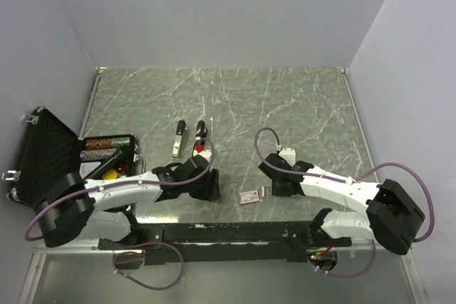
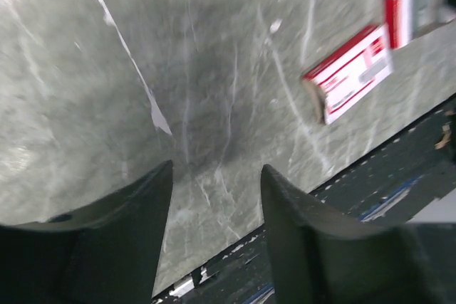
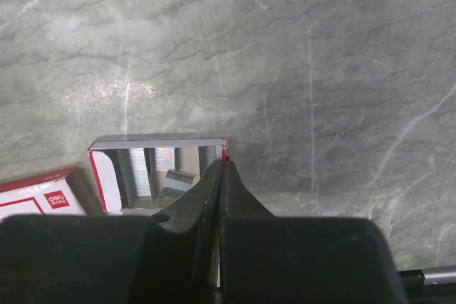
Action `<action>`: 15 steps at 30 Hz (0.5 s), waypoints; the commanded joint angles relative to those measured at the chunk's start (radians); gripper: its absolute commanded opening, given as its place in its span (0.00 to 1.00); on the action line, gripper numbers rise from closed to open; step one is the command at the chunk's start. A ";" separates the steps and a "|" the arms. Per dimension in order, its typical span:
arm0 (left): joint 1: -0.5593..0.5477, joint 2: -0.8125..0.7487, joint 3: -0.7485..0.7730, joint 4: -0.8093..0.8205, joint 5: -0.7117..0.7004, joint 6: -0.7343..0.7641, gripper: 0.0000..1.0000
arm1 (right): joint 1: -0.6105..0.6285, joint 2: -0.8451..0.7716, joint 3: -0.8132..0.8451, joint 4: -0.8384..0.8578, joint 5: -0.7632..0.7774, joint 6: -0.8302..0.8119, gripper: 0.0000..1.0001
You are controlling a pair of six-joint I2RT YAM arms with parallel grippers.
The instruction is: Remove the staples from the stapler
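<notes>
The staples (image 3: 140,170) are lying in silvery-grey strips inside the open cardboard tray (image 3: 105,176), close to the near edge of the table (image 3: 320,69) about midway along, and the right gripper (image 3: 222,166) has its jaws clenched tight on the tray's right wall. Just left of the tray is the red-and-white staple box (image 3: 32,194), and the left gripper (image 2: 215,169) hangs over bare tabletop beside it, jaws released and nothing between them. Further back, toward the middle of the table, two staplers lie side by side, and a black case (image 1: 43,158) stands open at the left edge
</notes>
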 commanded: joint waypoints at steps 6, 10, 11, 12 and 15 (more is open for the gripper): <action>-0.049 0.103 0.088 -0.008 -0.005 -0.019 0.36 | 0.024 -0.001 0.025 0.006 -0.009 0.002 0.00; -0.061 0.139 0.103 0.005 -0.002 -0.020 0.13 | 0.029 0.002 0.020 0.016 -0.020 -0.002 0.00; -0.064 0.148 0.103 0.008 0.004 -0.022 0.09 | 0.034 0.002 0.019 0.018 -0.020 -0.001 0.00; -0.069 0.157 0.105 0.016 0.010 -0.022 0.07 | 0.037 0.002 0.019 0.018 -0.023 -0.002 0.00; -0.076 0.182 0.105 0.031 0.029 -0.022 0.05 | 0.046 -0.003 0.017 0.016 -0.025 -0.002 0.00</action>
